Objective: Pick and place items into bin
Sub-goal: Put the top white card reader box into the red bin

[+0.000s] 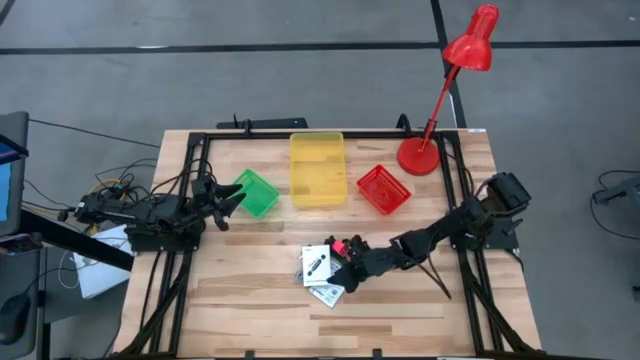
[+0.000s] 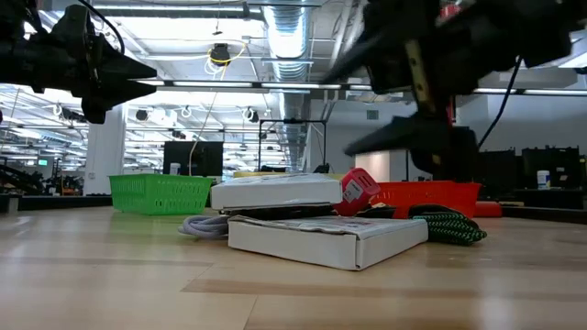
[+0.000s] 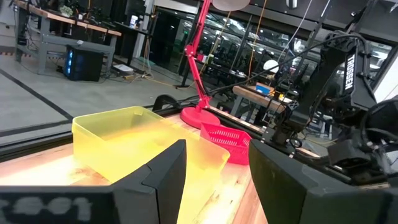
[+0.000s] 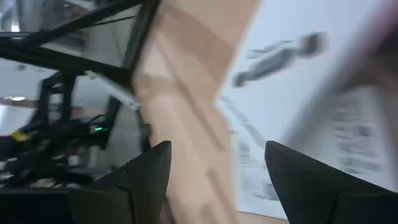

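Note:
Several items lie in a pile near the table's middle. There are flat white packets (image 1: 318,262) with black print, stacked (image 2: 326,236) in the low view. A small red-pink block (image 1: 340,245) sits at their far edge, and a green-and-black braided piece (image 2: 449,225) lies beside them. My right gripper (image 1: 345,272) hangs open just above the packets (image 4: 298,106), fingers (image 4: 146,177) spread, touching nothing that I can see. My left gripper (image 1: 232,200) waits open by the green bin (image 1: 256,192).
A yellow bin (image 1: 317,168) stands at the far middle, and a red bin (image 1: 383,189) to its right. The red desk lamp (image 1: 420,155) stands at the far right corner. Cables and a screen sit off the table's left edge. Bare wood lies along the near edge.

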{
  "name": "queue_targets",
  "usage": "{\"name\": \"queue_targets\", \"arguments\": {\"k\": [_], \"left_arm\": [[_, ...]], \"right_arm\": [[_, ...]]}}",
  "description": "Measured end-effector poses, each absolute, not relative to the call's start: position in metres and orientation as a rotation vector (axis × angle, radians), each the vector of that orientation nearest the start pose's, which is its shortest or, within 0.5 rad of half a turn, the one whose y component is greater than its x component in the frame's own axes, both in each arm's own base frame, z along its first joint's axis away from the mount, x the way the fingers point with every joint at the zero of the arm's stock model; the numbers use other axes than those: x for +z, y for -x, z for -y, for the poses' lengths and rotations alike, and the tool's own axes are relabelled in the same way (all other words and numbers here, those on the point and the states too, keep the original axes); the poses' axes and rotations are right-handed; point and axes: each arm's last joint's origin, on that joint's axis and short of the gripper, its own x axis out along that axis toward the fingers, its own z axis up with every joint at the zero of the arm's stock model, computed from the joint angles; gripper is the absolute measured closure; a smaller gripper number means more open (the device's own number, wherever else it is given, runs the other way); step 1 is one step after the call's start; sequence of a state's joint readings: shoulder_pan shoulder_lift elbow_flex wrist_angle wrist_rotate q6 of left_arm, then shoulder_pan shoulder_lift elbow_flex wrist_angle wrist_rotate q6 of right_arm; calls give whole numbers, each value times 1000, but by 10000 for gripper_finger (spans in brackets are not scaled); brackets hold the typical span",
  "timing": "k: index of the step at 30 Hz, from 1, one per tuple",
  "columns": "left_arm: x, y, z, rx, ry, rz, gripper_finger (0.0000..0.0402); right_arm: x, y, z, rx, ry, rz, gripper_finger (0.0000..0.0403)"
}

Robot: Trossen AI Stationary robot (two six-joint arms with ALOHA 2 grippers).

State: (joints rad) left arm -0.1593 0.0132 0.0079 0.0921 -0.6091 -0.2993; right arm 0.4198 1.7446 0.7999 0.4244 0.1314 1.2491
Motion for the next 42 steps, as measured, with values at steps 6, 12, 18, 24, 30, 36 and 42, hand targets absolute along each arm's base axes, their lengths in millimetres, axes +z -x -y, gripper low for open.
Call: {"name": "queue_targets", "arguments": {"k": [6, 12, 18, 24, 30, 36, 42], "left_arm": [[174, -94, -2, 435, 327, 148, 235], [174, -94, -2, 434, 327, 148, 235], [174, -94, -2, 435, 327, 148, 235], [174, -94, -2, 434, 327, 148, 235], [174, -94, -2, 434, 327, 148, 235], [174, -94, -2, 434, 327, 148, 235], [174, -94, -2, 434, 327, 148, 235]], "right_arm": [[154, -318, -131, -49, -1086, -629, 149], [150, -317, -128, -81, -1075, -657, 149], [147, -316, -125, -111, -1072, -685, 149], [145, -316, -122, -136, -1065, -703, 149], [144, -316, -120, -148, -1063, -710, 149], [139, -316, -120, -170, -1087, -722, 149], [132, -317, -122, -178, -1111, -736, 149]]}}
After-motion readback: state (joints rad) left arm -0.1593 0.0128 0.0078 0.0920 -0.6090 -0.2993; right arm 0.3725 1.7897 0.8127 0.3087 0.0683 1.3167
